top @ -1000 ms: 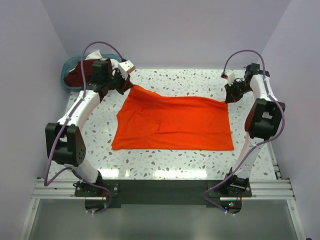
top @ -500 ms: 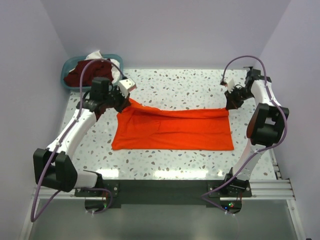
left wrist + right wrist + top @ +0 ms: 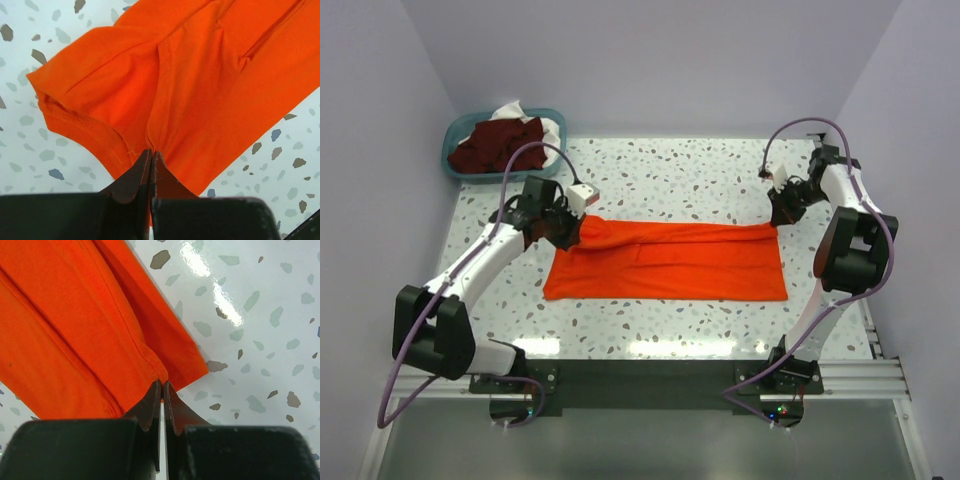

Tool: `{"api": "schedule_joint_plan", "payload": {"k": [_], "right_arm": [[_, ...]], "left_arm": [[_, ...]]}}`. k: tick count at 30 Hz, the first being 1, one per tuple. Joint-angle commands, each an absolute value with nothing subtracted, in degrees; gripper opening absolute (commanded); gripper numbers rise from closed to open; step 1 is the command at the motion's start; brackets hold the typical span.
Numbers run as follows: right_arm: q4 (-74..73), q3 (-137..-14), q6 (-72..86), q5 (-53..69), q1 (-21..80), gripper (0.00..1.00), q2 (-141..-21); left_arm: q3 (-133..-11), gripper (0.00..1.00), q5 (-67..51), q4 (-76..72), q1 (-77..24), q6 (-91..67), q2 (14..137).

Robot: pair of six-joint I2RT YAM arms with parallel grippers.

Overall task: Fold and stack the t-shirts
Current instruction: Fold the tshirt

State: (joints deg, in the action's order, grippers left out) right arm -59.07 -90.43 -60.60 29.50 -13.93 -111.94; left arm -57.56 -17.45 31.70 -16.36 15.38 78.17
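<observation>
An orange t-shirt [image 3: 670, 262] is laid mid-frame on the table [image 3: 700, 170], partly doubled over. Its upper-left corner is pinched by the left end effector [image 3: 572, 228], and its upper-right corner by the right end effector [image 3: 778, 218]. Maroon shirts [image 3: 500, 145] are heaped in the basket [image 3: 447, 152] at the upper left.

Overhead top cam, wrist cams close, share shirt [image 3: 670, 265].

Legible text, labels, brands, numbers, signs: none in any of the three views. Shirt [image 3: 665, 265]: plain orange-red cloth, no print or tag readable. Bench [image 3: 670, 180]: speckled surface, no markings readable.
</observation>
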Motion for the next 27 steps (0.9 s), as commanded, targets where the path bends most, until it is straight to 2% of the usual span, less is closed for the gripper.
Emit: {"api": "schedule_joint_plan", "payload": {"k": [1, 12, 27], "right_arm": [[-58.2, -92.1, -62.0, 30.4, -14.1, 0.0, -109.3], [-59.8, -93.8, -62.9, 30.4, -14.2, 0.0, -107.9], [-57.3, -89.1, -64.7, 29.0, -14.3, 0.0, -107.8]], "left_arm": [[-58.0, 0.0, -17.7, 33.3, -16.5, 12.8, 77.7], [-62.4, 0.0, -19.4, 36.2, -16.5, 10.0, 73.0], [-54.1, 0.0, -21.1, 35.5, -17.1, 9.4, 72.9]]}}
